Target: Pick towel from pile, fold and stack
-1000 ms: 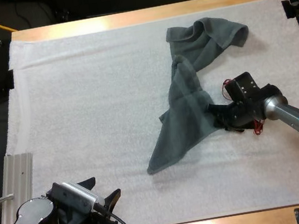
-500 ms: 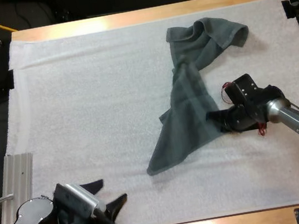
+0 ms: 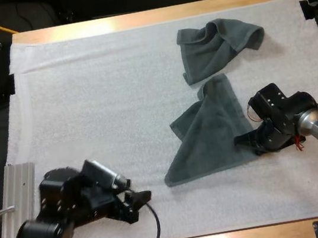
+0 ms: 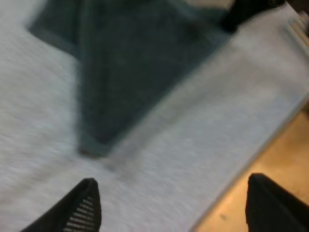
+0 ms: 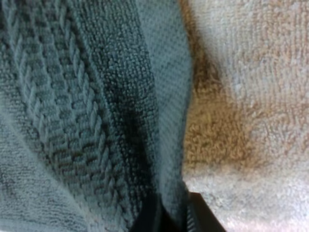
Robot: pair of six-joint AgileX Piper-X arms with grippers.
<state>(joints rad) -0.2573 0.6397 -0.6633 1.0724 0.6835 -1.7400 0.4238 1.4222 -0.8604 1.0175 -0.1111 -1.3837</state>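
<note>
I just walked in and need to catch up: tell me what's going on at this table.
The right gripper is shut on a corner of the spread towel, which lies on the white mat, apart from the crumpled towel farther back. The left gripper is open over the mat's near side, touching nothing. Nothing is stacked yet.

Left tool (image 3: 139, 206) fingers spread apart, right tool (image 3: 241, 141) pinching towel (image 3: 209, 132) edge

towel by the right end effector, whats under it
The towel lies on the white mat, which shows around it. Whatever sits beneath the cloth is covered. The right end effector pinches its edge.
</note>
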